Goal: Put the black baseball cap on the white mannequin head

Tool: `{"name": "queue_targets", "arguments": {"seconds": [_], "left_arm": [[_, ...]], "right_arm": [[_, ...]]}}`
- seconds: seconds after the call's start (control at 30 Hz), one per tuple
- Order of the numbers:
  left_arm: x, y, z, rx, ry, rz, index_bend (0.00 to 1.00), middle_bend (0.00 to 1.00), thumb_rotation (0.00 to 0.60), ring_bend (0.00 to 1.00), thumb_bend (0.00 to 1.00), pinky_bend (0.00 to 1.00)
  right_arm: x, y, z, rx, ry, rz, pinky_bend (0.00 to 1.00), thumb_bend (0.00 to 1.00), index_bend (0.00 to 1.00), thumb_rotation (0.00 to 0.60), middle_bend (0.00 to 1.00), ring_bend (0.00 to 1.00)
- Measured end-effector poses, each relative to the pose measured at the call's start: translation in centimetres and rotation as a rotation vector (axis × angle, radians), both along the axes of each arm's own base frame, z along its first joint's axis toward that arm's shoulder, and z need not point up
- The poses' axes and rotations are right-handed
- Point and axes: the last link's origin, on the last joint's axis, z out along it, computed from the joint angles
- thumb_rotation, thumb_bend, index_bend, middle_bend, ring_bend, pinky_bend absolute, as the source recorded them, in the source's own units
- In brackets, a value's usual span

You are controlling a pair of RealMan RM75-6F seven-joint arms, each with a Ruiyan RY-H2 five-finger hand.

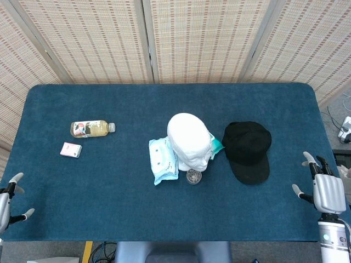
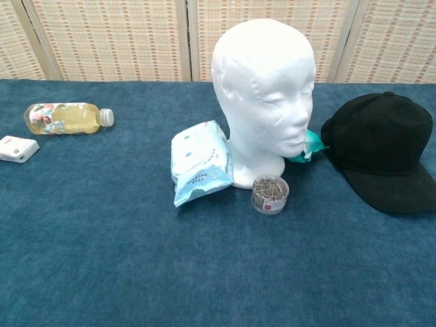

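The black baseball cap [image 1: 247, 149] [image 2: 385, 150] lies flat on the blue table, just right of the white mannequin head [image 1: 190, 142] [image 2: 264, 92], its brim toward the front edge. The head stands upright at mid-table with nothing on it, its face turned toward the cap. My right hand [image 1: 324, 187] hovers at the table's front right corner, fingers spread, holding nothing, well right of the cap. My left hand [image 1: 7, 200] sits at the front left corner, fingers apart and empty. Neither hand appears in the chest view.
A light-blue wipes pack [image 1: 162, 160] [image 2: 199, 162] leans on the head's left side, a teal pack [image 1: 216, 144] [image 2: 308, 146] on the head's right. A small round tin of pins [image 1: 193, 176] [image 2: 270, 195] stands in front. A drink bottle [image 1: 91, 129] [image 2: 65, 118] and small pink-white box [image 1: 71, 149] [image 2: 18, 148] lie far left.
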Motion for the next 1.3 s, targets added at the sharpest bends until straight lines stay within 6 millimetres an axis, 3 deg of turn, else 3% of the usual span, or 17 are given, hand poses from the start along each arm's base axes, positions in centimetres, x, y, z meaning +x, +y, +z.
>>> {"name": "queue_targets", "arguments": {"seconds": [0.47, 0.97, 1.23, 1.3], "left_arm": [[0.04, -0.14, -0.01, 0.002, 0.003, 0.0, 0.14, 0.42, 0.6, 0.38, 0.04, 0.55], [0.45, -0.47, 0.64, 0.024, -0.002, -0.013, 0.14, 0.42, 0.6, 0.38, 0.04, 0.55], [0.23, -0.39, 0.57, 0.023, 0.0, -0.003, 0.14, 0.42, 0.6, 0.38, 0.05, 0.55], [0.27, -0.41, 0.58, 0.024, 0.0, -0.005, 0.14, 0.42, 0.6, 0.38, 0.05, 0.55]], "right_arm": [[0.14, 0.04, -0.2, 0.011, 0.001, 0.003, 0.32, 0.19, 0.13, 0.6, 0.33, 0.12], [0.92, 0.01, -0.54, -0.017, 0.015, 0.056, 0.35, 0.19, 0.35, 0.6, 0.43, 0.19], [0.61, -0.3, -0.52, -0.022, 0.04, 0.059, 0.4, 0.07, 0.4, 0.6, 0.48, 0.24], [0.46, -0.45, -0.42, -0.026, 0.053, 0.061, 0.46, 0.02, 0.44, 0.6, 0.53, 0.29]]}}
